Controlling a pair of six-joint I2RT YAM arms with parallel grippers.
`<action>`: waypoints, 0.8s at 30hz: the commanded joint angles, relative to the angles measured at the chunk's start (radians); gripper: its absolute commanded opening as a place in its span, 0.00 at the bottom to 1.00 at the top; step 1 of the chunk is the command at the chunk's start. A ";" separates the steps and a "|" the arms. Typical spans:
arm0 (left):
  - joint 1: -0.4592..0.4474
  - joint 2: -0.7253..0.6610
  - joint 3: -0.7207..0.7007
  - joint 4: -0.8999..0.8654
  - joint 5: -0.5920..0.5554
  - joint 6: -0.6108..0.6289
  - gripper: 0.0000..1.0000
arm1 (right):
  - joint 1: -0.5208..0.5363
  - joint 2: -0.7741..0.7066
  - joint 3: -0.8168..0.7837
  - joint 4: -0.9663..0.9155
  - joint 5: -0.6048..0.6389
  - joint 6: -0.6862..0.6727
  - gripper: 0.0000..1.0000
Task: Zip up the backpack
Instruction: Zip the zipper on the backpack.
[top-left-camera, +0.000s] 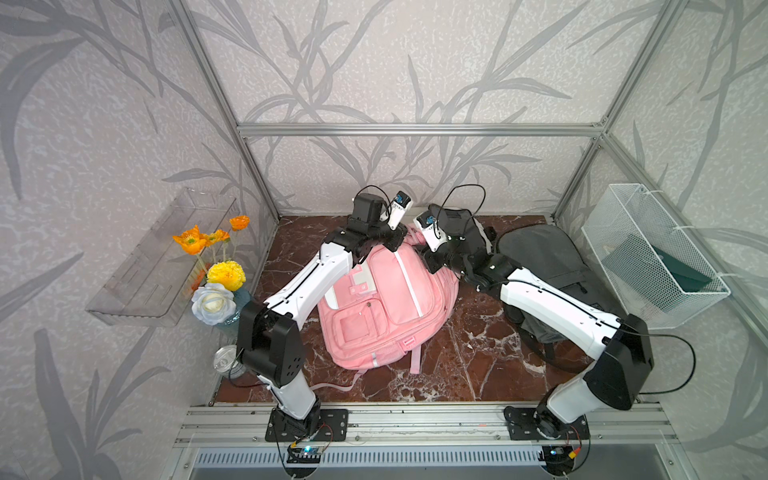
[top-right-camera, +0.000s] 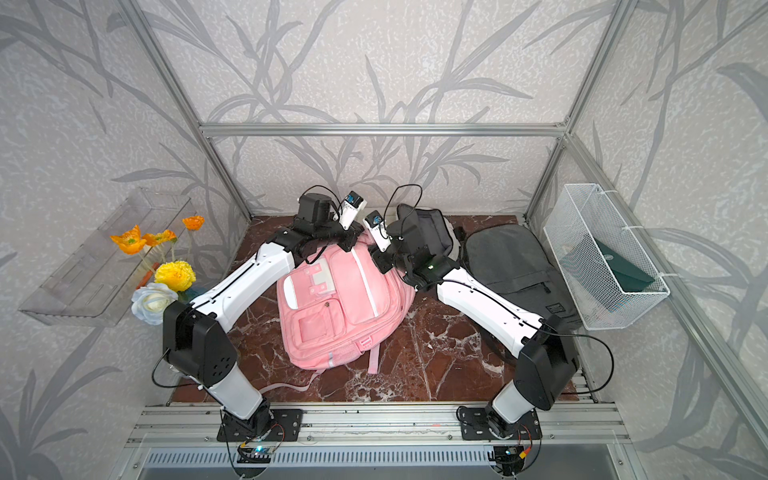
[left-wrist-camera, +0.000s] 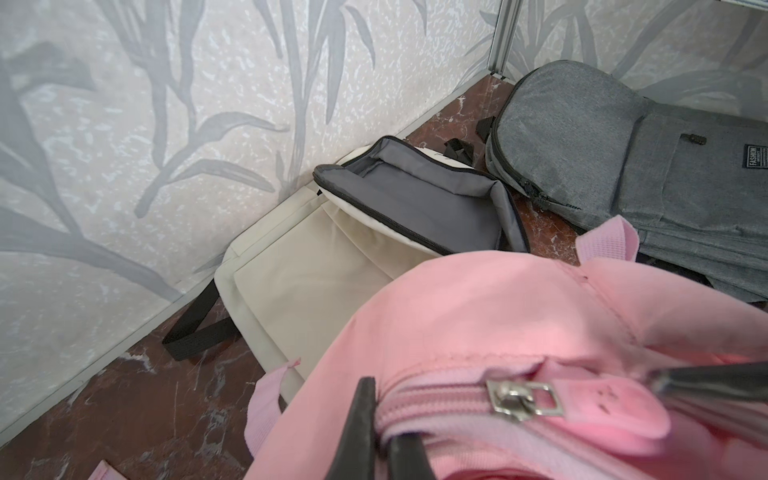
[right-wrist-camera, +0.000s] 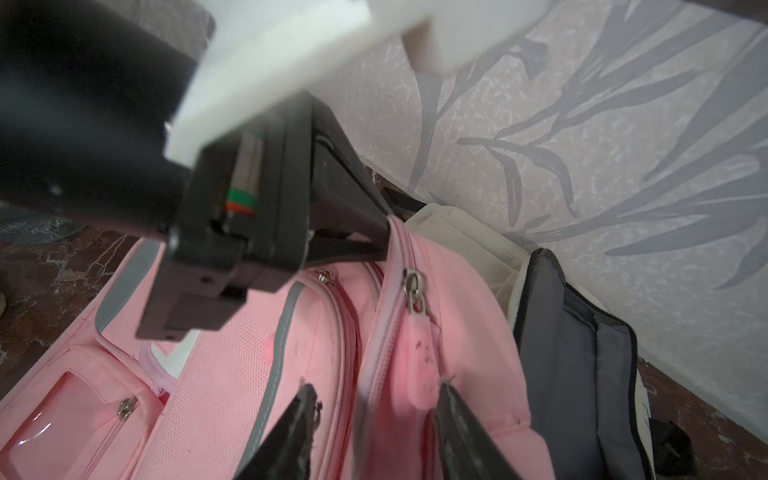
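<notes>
Pink backpack (top-left-camera: 386, 299) is lying front-up in the middle of the marble tabletop (top-left-camera: 457, 357), its top end pointing toward the back wall, as both top views are showing. The left gripper (right-wrist-camera: 384, 239) is pinching the zipper seam at the pack's top, its fingers (left-wrist-camera: 363, 415) pressed together on the pink fabric. The right gripper (right-wrist-camera: 376, 388) is hovering over the same seam from the opposite side, its fingers (right-wrist-camera: 301, 419) standing apart and straddling the pink pull tab (right-wrist-camera: 419, 365); whether they are touching it I cannot tell. The metal zipper slider (right-wrist-camera: 413, 286) is sitting on the track between the two grippers, the tab trailing from it toward the right one. A cream backpack (left-wrist-camera: 299, 266) with its flap hanging open is lying just behind, against the wall, and a grey backpack (top-left-camera: 548, 257) is lying beside it under the right arm. A white wire basket (top-left-camera: 648, 249) is hanging on the right wall.
</notes>
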 joint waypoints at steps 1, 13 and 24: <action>-0.002 -0.069 0.049 0.063 0.003 -0.042 0.00 | 0.016 -0.024 -0.026 0.015 0.016 0.024 0.47; -0.037 -0.129 0.002 0.059 0.057 -0.050 0.00 | 0.015 0.078 0.092 0.007 0.175 0.056 0.26; -0.039 -0.129 -0.027 0.113 -0.148 -0.019 0.00 | -0.002 0.008 0.107 -0.072 -0.194 0.180 0.00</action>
